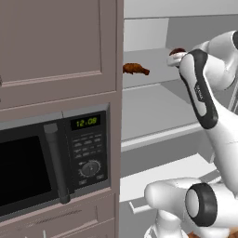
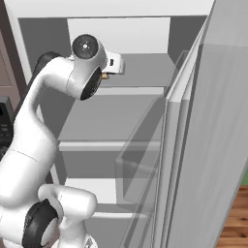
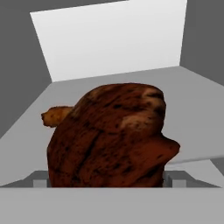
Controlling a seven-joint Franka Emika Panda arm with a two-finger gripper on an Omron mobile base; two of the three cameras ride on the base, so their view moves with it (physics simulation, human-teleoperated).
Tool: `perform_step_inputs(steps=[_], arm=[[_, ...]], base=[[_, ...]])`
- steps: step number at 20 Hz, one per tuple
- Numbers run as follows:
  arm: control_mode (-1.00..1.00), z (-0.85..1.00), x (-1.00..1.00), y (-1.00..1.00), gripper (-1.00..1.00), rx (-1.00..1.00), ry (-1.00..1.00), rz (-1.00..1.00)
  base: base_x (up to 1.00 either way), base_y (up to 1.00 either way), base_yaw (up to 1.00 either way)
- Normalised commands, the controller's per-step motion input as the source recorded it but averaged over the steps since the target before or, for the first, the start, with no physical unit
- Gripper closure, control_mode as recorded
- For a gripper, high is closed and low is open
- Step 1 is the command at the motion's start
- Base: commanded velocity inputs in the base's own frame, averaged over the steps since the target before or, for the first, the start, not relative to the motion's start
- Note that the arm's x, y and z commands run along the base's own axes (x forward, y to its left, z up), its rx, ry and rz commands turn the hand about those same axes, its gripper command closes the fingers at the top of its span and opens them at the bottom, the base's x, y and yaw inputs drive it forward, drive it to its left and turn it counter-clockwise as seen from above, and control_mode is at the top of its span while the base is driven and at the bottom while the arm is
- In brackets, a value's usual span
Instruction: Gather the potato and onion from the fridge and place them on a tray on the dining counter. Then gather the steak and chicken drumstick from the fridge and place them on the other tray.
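Steak (image 3: pixel 111 138) flanked by wide jaws of gripper (image 3: pixel 107 183) on fridge (image 2: pixel 213 145) shelf, already gripped; chicken drumstick (image 1: pixel 135 69) left beside it. Meat stage judged just begun.

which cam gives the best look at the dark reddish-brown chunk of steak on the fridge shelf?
Hand view: the dark reddish-brown steak sits close up in the middle, surface and pale spots plain, on the grey fridge shelf. In the left base view a sliver of the steak peeks past the white arm. The right base view adds nothing on it.
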Motion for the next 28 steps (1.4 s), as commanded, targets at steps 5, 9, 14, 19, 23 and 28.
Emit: perform_step_inputs(steps=[5,9,14,19,23,28], arm=[[-1.00,0.07,-1.00,0.00,1.00,0.00,-0.04,-0.04],[-1.00,0.01,-1.00,0.15,1.00,-0.03,0.01,-0.02],[-1.00,0.14,-1.00,0.34,1.00,-0.09,0.00,0.00],[1.00,0.19,-0.80,0.03,1.00,-0.03,0.00,0.00],[1.00,0.00,0.00,0.00,1.00,0.00,0.00,0.00],[1.00,0.00,0.00,0.00,1.00,0.00,0.00,0.00]], base=[[0.00,0.00,0.00],[0.00,0.00,0.00],[0.00,0.00,0.00],[-0.20,0.00,0.00],[-1.00,0.02,0.00],[-1.00,0.42,0.00]])
